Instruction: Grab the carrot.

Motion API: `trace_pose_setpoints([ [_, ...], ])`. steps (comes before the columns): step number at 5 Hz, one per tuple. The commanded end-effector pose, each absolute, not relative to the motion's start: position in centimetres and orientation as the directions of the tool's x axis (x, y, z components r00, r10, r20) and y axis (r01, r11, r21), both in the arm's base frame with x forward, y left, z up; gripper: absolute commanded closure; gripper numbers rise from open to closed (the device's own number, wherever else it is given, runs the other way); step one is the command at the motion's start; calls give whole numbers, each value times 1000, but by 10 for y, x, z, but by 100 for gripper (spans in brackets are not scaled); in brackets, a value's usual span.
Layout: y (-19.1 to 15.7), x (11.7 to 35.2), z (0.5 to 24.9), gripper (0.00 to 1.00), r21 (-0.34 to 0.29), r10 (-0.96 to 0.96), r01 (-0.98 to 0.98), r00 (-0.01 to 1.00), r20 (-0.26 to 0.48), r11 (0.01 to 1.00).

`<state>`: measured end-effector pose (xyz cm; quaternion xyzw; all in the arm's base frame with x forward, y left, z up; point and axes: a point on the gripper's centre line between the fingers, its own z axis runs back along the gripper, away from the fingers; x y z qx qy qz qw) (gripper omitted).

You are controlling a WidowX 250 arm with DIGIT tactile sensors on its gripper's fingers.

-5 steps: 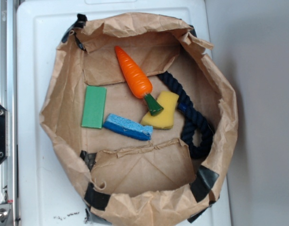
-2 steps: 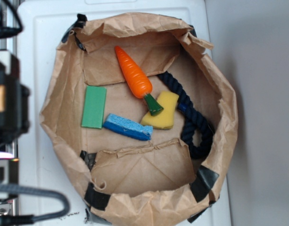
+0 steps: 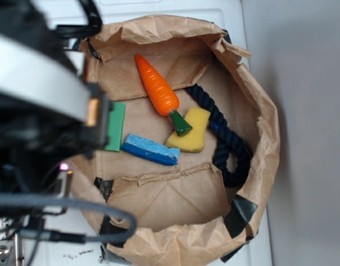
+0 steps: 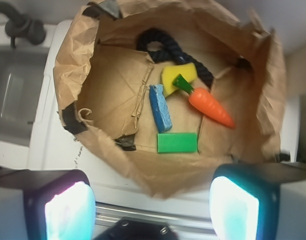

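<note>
The orange carrot (image 3: 157,85) with its dark-green stem lies inside the brown paper bag (image 3: 258,116), tip toward the back, stem resting on the yellow sponge piece (image 3: 193,132). In the wrist view the carrot (image 4: 210,106) lies right of centre in the bag. My gripper (image 4: 152,210) is open, its two pale fingers (image 4: 70,212) wide apart with nothing between them, held high above the bag's near wall and well short of the carrot. In the exterior view the blurred arm (image 3: 42,105) covers the left side.
Beside the carrot lie a blue sponge (image 3: 150,149), a green block (image 3: 115,127) partly behind the arm, and a dark blue rope (image 3: 228,149) along the right wall. The bag stands on a white surface (image 3: 53,33); a metal rail (image 4: 157,217) runs below the gripper.
The arm has come in from the left over the last second and now covers the bag's left rim and part of the green block. The objects in the bag have not moved.
</note>
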<state>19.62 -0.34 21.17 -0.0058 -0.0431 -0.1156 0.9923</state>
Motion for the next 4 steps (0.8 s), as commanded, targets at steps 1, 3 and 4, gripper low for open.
trace_pose_setpoints([
  [1,-12,245,184,0,110,-504,493,855,122,863],
  [3,-11,267,169,0,55,-550,547,834,51,835],
  [4,-11,267,169,0,55,-550,547,834,51,835],
])
